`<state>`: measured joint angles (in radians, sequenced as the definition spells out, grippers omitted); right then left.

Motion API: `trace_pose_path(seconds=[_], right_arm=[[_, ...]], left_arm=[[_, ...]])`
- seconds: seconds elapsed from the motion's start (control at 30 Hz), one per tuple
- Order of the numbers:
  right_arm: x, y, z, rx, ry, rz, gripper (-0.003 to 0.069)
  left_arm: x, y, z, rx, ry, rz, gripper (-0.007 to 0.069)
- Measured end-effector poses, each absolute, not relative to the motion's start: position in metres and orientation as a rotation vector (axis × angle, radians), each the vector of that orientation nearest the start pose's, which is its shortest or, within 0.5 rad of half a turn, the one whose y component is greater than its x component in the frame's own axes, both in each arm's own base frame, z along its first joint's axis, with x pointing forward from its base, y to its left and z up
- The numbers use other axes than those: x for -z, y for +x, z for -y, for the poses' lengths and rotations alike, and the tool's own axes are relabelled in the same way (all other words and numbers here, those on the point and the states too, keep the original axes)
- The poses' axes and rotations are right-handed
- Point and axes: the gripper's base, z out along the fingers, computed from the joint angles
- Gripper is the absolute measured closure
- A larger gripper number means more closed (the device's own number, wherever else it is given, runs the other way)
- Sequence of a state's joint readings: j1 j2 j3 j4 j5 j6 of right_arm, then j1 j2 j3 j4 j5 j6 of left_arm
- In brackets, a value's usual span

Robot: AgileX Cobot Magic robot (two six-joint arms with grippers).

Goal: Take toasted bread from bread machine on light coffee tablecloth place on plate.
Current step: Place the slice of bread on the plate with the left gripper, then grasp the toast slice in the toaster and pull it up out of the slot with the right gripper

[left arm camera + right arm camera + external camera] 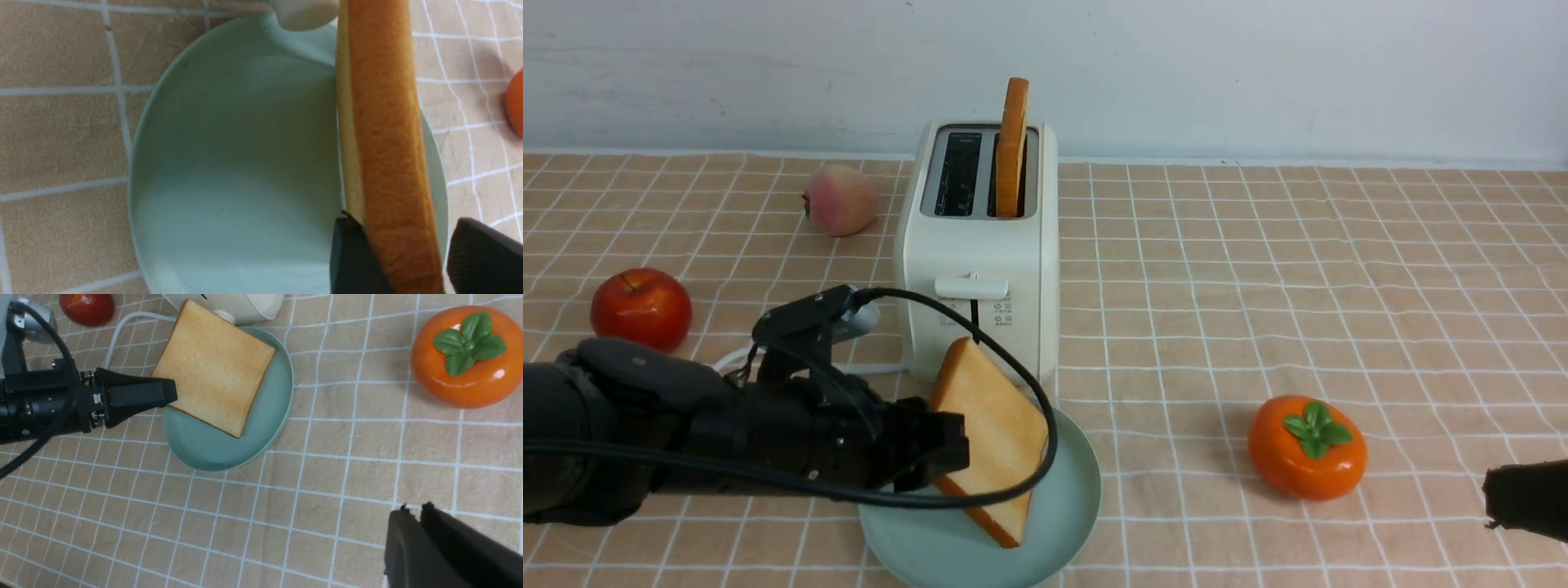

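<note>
One slice of toasted bread (996,433) leans tilted, its lower corner on the pale teal plate (1062,523) in front of the bread machine (976,261). My left gripper (947,449) stands open around the slice's near edge. In the left wrist view one finger (351,253) touches the crust (384,143), and the other finger (482,253) stands apart from it. A second slice (1013,139) stands upright in the toaster's right slot. My right gripper (414,508) is shut and empty, high over the light coffee tablecloth (1217,269) at the near right.
A red apple (641,309) and a peach (840,200) lie left of the toaster. An orange persimmon (1307,447) sits right of the plate. The toaster's white cord (122,326) runs behind my left arm. A white wall bounds the far edge.
</note>
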<state>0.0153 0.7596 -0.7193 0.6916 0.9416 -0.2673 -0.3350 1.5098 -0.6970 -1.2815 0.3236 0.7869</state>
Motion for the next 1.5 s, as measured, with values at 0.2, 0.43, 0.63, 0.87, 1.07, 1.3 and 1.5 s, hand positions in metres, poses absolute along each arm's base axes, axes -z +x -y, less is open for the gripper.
trace_pose_path(seconds=[0.2,0.43,0.63,0.87,1.07,1.3,1.5], right_arm=[[-0.325,0.127,-0.049,-0.736,-0.072,-2.309,0.0605],[-0.325,0.128,-0.049,-0.73,-0.062,-2.298,0.0605],[-0.328,0.147,-0.048,-0.739,-0.003,-2.305,0.0605],[-0.337,0.212,-0.06,-0.782,0.023,-2.429,0.0605],[-0.355,0.273,-0.128,-0.706,-0.195,-2.439,0.0589],[-0.373,0.347,-0.207,-0.642,-0.279,-2.42,0.0407],[-0.373,0.393,-0.246,-0.663,-0.315,-2.366,0.0183]], left_arm=[[-0.188,0.248,0.119,0.716,0.053,-2.594,0.0251],[-0.193,0.238,0.103,0.506,0.004,-2.729,0.0336],[-0.249,0.228,0.084,0.316,-0.044,-2.651,0.0522],[-0.317,0.176,0.057,0.262,-0.036,-2.426,0.0638],[-0.344,0.113,0.036,0.368,-0.052,-2.174,0.0638],[-0.338,0.058,0.023,0.52,-0.076,-2.006,0.0638],[-0.333,0.037,0.016,0.541,-0.072,-1.95,0.0638]])
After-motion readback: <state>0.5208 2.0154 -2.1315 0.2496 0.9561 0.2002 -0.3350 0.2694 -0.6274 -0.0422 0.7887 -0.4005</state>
